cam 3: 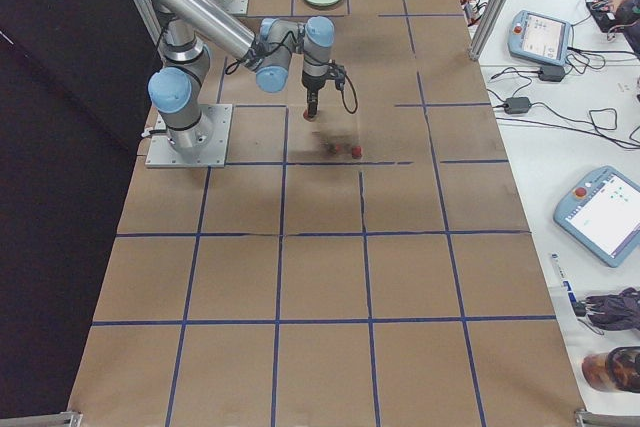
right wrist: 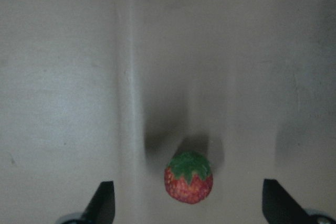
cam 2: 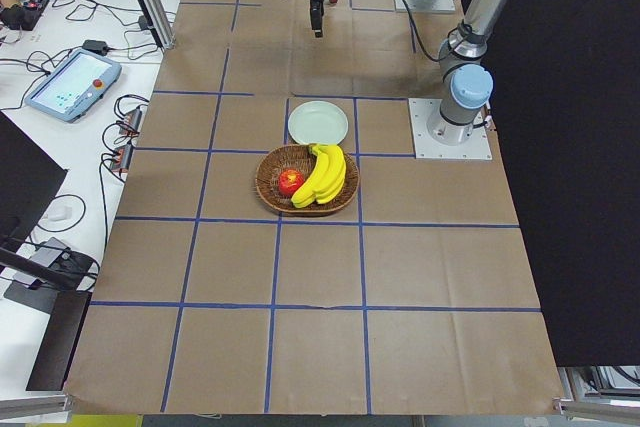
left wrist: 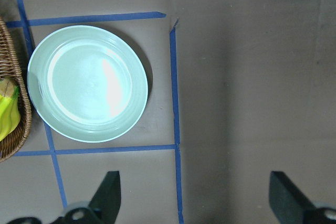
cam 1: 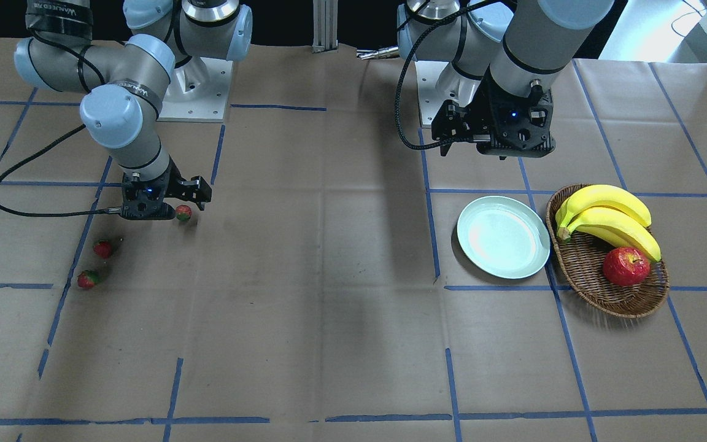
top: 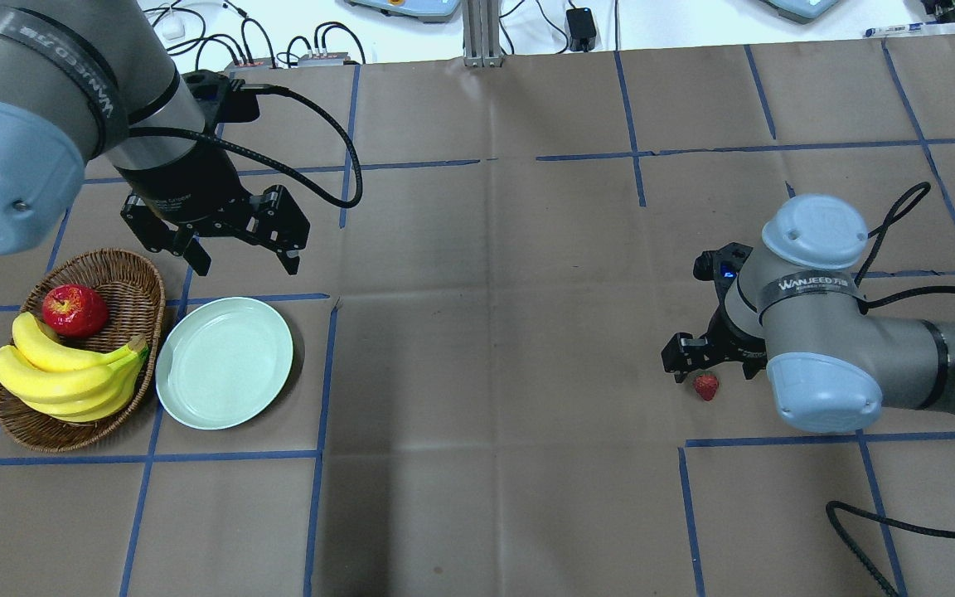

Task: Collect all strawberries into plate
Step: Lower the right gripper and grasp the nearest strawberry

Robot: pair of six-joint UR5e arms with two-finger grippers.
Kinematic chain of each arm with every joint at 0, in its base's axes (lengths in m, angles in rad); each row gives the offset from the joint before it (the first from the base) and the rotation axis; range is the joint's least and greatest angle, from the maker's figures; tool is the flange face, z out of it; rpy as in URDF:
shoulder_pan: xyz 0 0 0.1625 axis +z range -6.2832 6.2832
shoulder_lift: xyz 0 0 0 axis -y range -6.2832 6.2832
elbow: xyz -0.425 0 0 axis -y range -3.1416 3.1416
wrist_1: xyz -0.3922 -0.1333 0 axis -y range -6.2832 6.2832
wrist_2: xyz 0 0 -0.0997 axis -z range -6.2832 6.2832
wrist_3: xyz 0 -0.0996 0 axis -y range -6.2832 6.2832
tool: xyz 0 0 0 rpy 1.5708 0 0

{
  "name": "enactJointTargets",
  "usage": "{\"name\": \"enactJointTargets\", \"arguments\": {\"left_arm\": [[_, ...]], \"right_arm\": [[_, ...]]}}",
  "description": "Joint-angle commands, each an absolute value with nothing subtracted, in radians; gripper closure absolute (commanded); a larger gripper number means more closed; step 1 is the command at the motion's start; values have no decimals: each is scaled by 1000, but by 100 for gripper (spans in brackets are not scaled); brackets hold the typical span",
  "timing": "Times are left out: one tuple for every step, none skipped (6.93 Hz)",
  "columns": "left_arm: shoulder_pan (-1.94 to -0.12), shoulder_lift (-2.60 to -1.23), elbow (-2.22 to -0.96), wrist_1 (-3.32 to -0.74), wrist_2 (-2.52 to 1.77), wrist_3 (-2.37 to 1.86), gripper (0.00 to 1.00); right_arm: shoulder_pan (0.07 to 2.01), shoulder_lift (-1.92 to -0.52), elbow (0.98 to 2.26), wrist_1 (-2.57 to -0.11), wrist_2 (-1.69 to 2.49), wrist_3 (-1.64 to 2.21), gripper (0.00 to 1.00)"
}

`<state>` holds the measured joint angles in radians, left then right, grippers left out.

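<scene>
Three strawberries lie on the paper-covered table: one (cam 1: 183, 212) sits under my right gripper (cam 1: 166, 204), and two more (cam 1: 103, 248) (cam 1: 88, 279) lie a little further from the robot's base. In the right wrist view this strawberry (right wrist: 188, 177) rests on the table between the wide-open fingers of the right gripper (right wrist: 188, 205), untouched. It also shows in the overhead view (top: 705, 385); the other two are hidden there by the arm. The mint-green plate (cam 1: 503, 237) (top: 224, 362) (left wrist: 87, 83) holds nothing. My left gripper (top: 245, 267) hovers open just beyond the plate.
An oval wicker basket (cam 1: 599, 298) (top: 125, 269) stands right beside the plate, with a bunch of bananas (cam 1: 611, 218) and a red apple (cam 1: 625, 266) in it. Blue tape lines cross the brown paper. Black cables trail from both wrists.
</scene>
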<state>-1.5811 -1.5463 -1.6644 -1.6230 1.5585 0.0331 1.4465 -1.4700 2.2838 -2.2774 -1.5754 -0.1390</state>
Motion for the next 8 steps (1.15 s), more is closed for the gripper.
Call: {"name": "enactJointTargets", "arguments": {"left_arm": [[-1582,-1546,-1664,-1623,1559,32,0],[-1582,-1546,-1664,-1623,1559,34,0],[-1582,-1546,-1664,-1621,1559,32,0],[-1582,-1546,-1664,-1621,1559,32,0],[-1582,-1546,-1664,-1621,1559,34,0],[-1580,-1546,-1664,-1623,1559,34,0],[-1582,-1546,-1664,-1621,1559,34,0],[-1582,-1546,-1664,-1621,1559,34,0]], "right_arm": [[1447,-1413,2293,-2330,-1575,-130,2],[1447,-1410,2292,-2326,-1578,-130,27],[1447,-1410,2289,-2319,-1580,-130,49],[1447,-1410,2287,-2318,-1578,-130,71],[1445,-1410,2286,-2318,-1578,-129,86],[1445,-1417,2281,-2313,-1578,-129,93],[1443,-1425,2242,-2277,-1578,-129,93],[1450,-1427,2150,-2164,-1577,-127,93]]}}
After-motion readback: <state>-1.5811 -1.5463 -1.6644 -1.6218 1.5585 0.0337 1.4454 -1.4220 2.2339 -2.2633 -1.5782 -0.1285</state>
